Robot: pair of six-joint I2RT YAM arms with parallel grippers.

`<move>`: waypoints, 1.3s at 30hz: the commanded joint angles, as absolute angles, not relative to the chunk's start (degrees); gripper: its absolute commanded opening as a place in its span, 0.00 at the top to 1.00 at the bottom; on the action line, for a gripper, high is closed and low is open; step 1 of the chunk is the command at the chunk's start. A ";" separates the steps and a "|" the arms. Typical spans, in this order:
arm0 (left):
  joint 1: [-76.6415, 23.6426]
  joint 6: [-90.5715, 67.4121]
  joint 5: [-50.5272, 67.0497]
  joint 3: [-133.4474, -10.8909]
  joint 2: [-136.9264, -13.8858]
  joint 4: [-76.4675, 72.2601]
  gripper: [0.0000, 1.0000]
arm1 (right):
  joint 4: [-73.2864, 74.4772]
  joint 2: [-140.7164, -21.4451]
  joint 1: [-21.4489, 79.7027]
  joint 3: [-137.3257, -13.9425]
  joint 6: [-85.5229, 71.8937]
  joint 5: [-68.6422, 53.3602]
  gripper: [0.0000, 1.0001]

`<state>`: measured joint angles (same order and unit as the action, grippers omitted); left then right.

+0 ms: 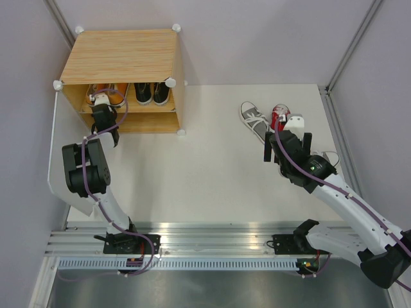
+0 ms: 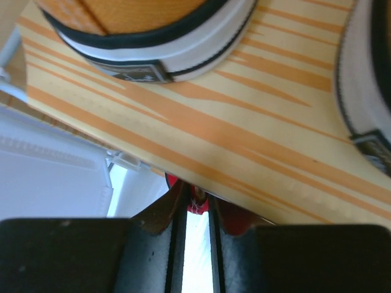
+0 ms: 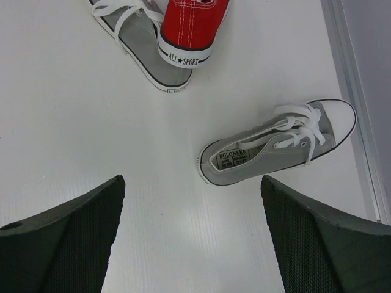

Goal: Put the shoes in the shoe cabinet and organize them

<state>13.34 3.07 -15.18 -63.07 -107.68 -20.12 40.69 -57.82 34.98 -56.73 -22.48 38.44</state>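
- The cube-shaped shoe cabinet with a light wood-grain top (image 1: 122,54) stands at the upper left of the top view. A pair of orange canvas sneakers (image 1: 109,96) and a pair of black ones (image 1: 152,93) sit side by side on its inner wooden shelf (image 2: 244,116).
- The left gripper (image 1: 103,115) is at the cabinet's front, below the orange pair. Its wrist view shows only a thin slit between the fingers, with something red at their tips under the shelf edge. Whether it grips that red thing or has let go cannot be told.
- On the white table (image 1: 212,173), at the upper right, a red sneaker (image 3: 192,24) lies against a grey one (image 3: 143,52). A second grey sneaker (image 3: 278,143) lies apart, to their lower right.
- The right gripper (image 3: 191,178) hovers above these shoes, spread wide and empty.
- The task looks about half done. The likely next move is for the left gripper to close and open again at the red thing under the shelf, while the right gripper stays hovering.
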 commanded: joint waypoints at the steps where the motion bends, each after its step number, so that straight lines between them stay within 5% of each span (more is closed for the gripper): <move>1: 14.06 3.08 -16.70 -67.94 -109.51 -28.56 0.76 | 39.38 -57.57 34.54 -58.18 -21.97 39.64 0.04; 17: 13.97 -3.78 -13.18 -60.91 -102.22 -24.87 0.53 | 39.11 -55.37 34.28 -57.66 -22.85 38.41 0.05; 31: 13.98 -5.10 -13.80 -63.10 -102.74 -15.93 0.72 | 39.02 -54.58 34.19 -56.78 -22.94 37.97 0.04; 39: 14.06 -4.05 -14.59 -69.86 -107.83 -11.96 0.73 | 38.94 -55.19 34.19 -56.78 -22.76 38.06 0.04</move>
